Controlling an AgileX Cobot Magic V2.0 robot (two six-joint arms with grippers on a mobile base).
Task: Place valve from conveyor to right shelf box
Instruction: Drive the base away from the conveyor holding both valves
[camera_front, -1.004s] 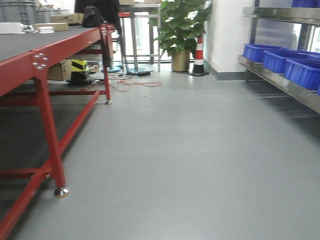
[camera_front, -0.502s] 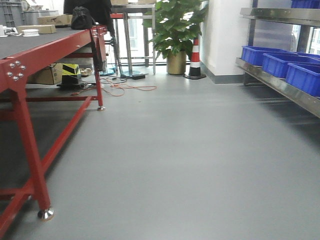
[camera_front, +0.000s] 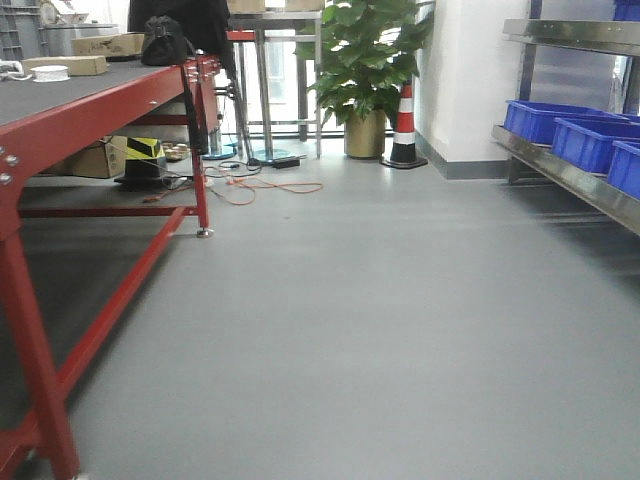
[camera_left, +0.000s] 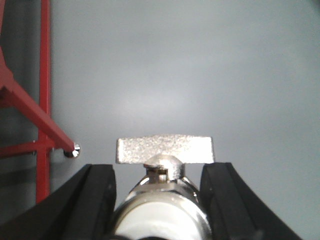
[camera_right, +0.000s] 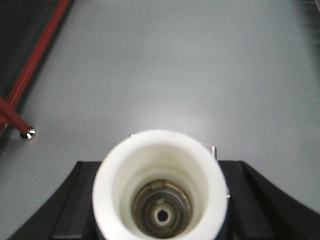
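Left wrist-mounted view: the left gripper (camera_left: 159, 172) clamps a dull grey-metal valve (camera_left: 165, 150), flat-handled and whitish-bodied, between its black fingers (camera_left: 95, 195), above the grey floor (camera_left: 200, 60). The right gripper (camera_right: 161, 170) pinches a second valve (camera_right: 160, 145), its white mouth facing the lens. Seen from the front, the red-framed conveyor (camera_front: 60, 95) with its dark grey belt runs along the left, and blue plastic boxes (camera_front: 590, 140) sit on the steel shelf (camera_front: 570, 180) at right.

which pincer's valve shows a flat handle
The valve in the left pincer, flat handle on top; the valve in the right pincer shows only a white mouth.
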